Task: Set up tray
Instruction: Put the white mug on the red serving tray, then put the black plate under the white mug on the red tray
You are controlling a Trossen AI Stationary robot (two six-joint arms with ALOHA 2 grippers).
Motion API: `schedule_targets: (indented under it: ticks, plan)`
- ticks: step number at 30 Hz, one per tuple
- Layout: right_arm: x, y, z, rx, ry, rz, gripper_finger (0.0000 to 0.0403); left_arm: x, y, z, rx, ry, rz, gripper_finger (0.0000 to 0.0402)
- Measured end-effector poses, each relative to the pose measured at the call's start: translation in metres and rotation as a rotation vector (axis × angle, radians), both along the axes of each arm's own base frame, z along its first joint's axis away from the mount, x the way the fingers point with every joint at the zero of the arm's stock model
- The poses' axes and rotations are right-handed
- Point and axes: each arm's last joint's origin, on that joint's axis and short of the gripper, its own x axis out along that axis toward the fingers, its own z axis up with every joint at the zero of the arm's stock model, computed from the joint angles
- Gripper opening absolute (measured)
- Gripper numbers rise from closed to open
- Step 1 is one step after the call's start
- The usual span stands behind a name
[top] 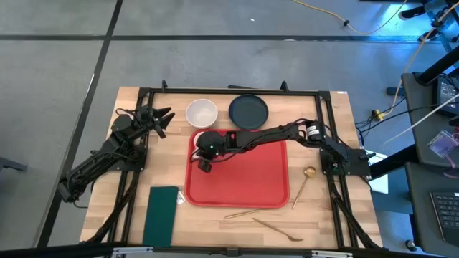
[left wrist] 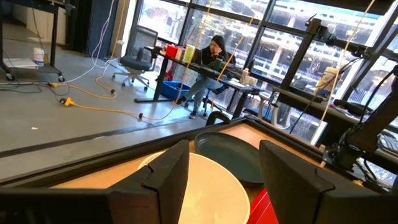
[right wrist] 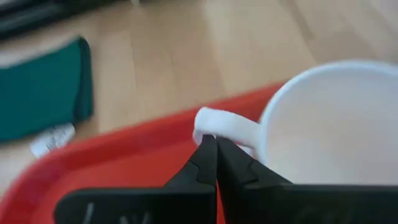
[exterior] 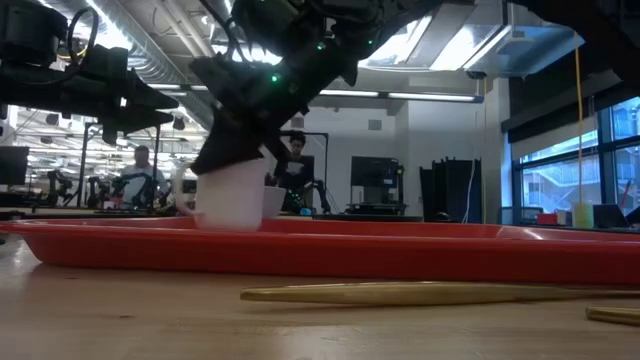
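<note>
Red plastic, the tray (top: 247,179) lies mid-table, and my right gripper (right wrist: 216,163) reaches across to its far left corner with fingers pinched together on the handle of a white mug (right wrist: 329,124). I hold it by the handle so it stays upright, its base at or just above the tray floor (contact is hard to judge). A white bowl (top: 201,112) and dark plate (top: 249,110) wait beyond the far rim, a green napkin (top: 161,213) off the near left corner, gold cutlery (top: 304,183) right and near. My left gripper (left wrist: 224,177) idles at far left, fingers apart. No writing is readable.
</note>
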Motion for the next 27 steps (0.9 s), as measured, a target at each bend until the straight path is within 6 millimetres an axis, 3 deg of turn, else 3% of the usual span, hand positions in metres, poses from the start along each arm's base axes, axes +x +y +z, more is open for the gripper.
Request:
schedule_targets:
  ticks: [11,16,19,22,27]
  plan:
    - [0.004,-0.012,0.007,-0.011,-0.051,-0.069,0.0000,0.000,0.000,0.000,0.002,0.001,-0.001,0.0187]
    - [0.016,-0.009,0.041,0.010,-0.188,-0.029,0.0001,0.000,0.000,0.000,0.003,0.002,-0.001,0.0187]
    - [0.019,-0.008,0.061,-0.021,-0.186,0.096,0.0009,0.000,0.000,0.000,0.003,0.002,-0.001,0.0187]
    - [0.014,-0.013,0.094,-0.062,-0.105,0.184,0.0020,0.000,0.000,0.000,0.003,0.001,-0.001,0.0187]
    - [-0.013,-0.033,0.141,0.004,0.118,0.088,0.0050,0.000,0.000,0.000,0.003,0.001,0.000,0.0187]
